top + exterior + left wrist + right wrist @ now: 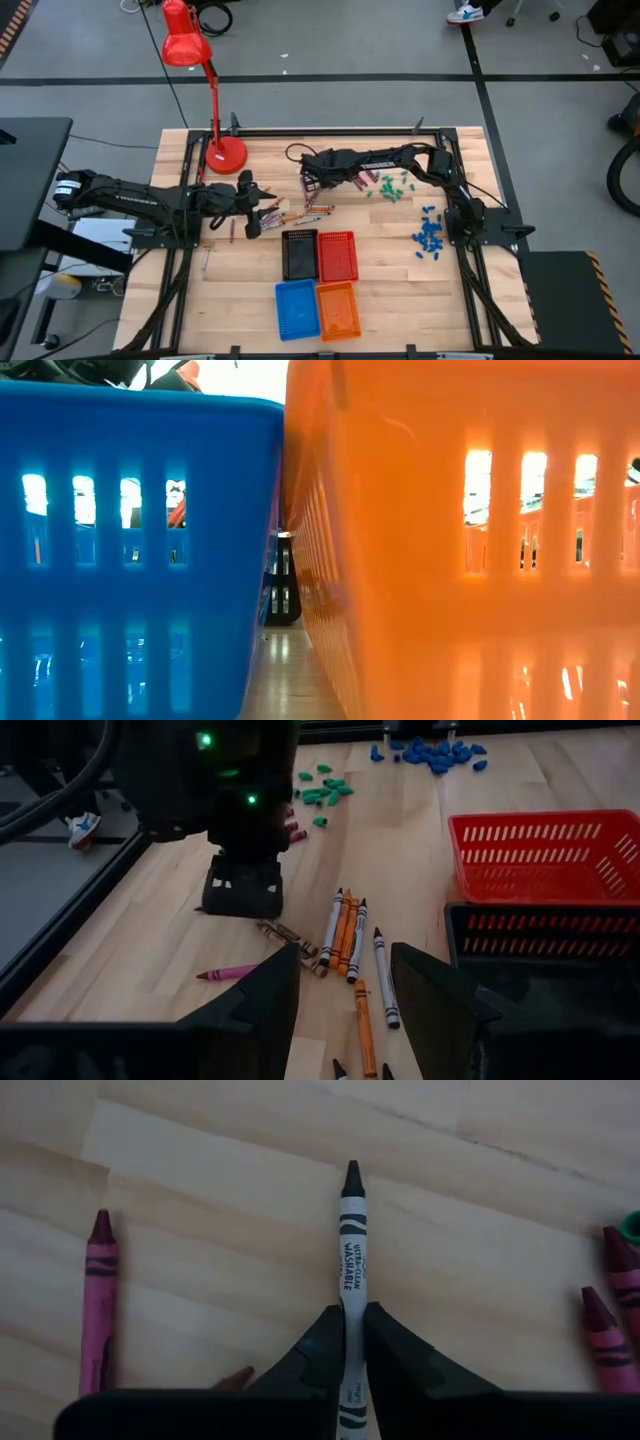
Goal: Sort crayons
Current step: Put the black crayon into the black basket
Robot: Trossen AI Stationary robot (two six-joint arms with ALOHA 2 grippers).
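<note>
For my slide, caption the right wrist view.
Right end effector pinching a white crayon on the table, pink crayon alongside.

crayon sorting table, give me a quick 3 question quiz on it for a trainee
1. True or false: the right gripper is closed on a white crayon with a black tip.
2. Multiple choice: which basket sits directly beside the black basket? A) red basket B) a green one C) a yellow one
3. Fill in: the left gripper hovers open over a loose group of ___ on the table.

Key
1. True; the fingers pinch its barrel in the right wrist view.
2. A; the blue basket and orange basket form the second pair.
3. crayons
</note>
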